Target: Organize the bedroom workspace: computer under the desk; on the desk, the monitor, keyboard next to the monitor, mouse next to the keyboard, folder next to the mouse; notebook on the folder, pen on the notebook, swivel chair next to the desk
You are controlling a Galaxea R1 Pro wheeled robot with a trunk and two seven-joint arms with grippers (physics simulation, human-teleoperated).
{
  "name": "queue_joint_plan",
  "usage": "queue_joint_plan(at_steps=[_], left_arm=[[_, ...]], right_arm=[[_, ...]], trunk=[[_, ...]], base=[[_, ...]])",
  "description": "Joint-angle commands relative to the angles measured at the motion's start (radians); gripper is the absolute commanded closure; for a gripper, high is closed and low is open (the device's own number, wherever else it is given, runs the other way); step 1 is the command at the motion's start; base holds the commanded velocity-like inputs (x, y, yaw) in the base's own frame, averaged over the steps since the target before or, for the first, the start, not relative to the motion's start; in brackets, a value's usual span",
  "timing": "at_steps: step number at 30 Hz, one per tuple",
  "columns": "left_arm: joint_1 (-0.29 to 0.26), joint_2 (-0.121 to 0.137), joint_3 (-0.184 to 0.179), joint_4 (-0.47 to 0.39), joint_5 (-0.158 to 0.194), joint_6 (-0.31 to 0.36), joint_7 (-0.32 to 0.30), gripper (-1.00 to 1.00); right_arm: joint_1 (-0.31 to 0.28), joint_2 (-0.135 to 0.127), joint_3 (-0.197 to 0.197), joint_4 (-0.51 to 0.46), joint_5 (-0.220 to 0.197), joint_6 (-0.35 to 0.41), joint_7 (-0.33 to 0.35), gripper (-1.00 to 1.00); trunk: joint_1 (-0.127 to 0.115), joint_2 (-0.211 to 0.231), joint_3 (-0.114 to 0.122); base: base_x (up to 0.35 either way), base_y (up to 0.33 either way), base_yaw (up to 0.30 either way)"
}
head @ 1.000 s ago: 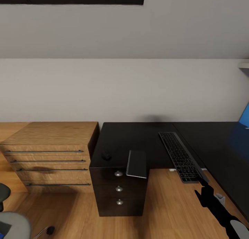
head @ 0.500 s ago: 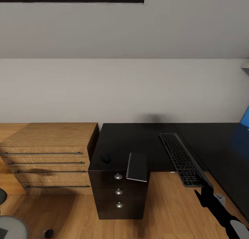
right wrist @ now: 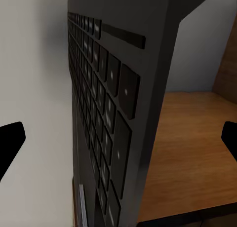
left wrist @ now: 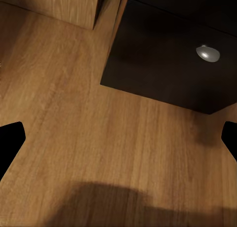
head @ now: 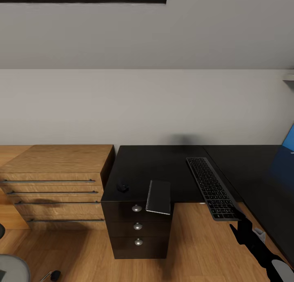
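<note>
Light: even, soft and moderately bright.
Shadows: a faint dark smudge on the wall (head: 183, 139) above the desk (head: 163, 167); a broad soft shadow on the floor (left wrist: 74, 138) in the left wrist view.
Glare: a small highlight on the knob (left wrist: 208, 53).
Sharpness: the keyboard (right wrist: 103, 133) looms close and slightly soft.

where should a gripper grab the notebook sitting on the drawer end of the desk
Take the notebook by its near short edge, which juts out past the desk front above the drawers. Come from the front at desktop height, one finger above and one below. It lies flat and thin, so the overhang looks like the only edge with room underneath.
</note>
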Motion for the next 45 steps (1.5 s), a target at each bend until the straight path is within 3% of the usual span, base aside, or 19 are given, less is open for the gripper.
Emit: queue_joint_plan(at_steps=[1, 9, 20, 45], left_arm=[[-0.001, -0.001, 0.008, 0.000, 0.004, 0.000, -0.009, -1.00], [0.000, -0.002, 0.010, 0.000, 0.006, 0.001, -0.004, -1.00], [-0.001, -0.002, 0.011, 0.000, 0.008, 0.002, -0.002, -1.00], [-0.001, 0.000, 0.010, 0.000, 0.005, 0.000, -0.009, -1.00]], right_arm=[[-0.001, 0.000, -0.002, 0.001, -0.006, 0.007, 0.001, -1.00], [-0.001, 0.000, -0.003, 0.001, -0.005, 0.007, 0.001, -1.00], [-0.001, 0.000, -0.004, 0.002, -0.005, 0.007, 0.001, -1.00], [-0.001, 0.000, -0.004, 0.002, -0.004, 0.007, 0.001, -1.00]], trunk=[[0.000, 0.000, -0.001], [0.000, 0.000, -0.001], [0.042, -0.077, -0.035], [0.042, -0.077, -0.035]], base=[[0.000, -0.006, 0.000], [0.000, -0.002, 0.000], [0.000, 0.000, 0.000], [0.035, 0.000, 0.000]])
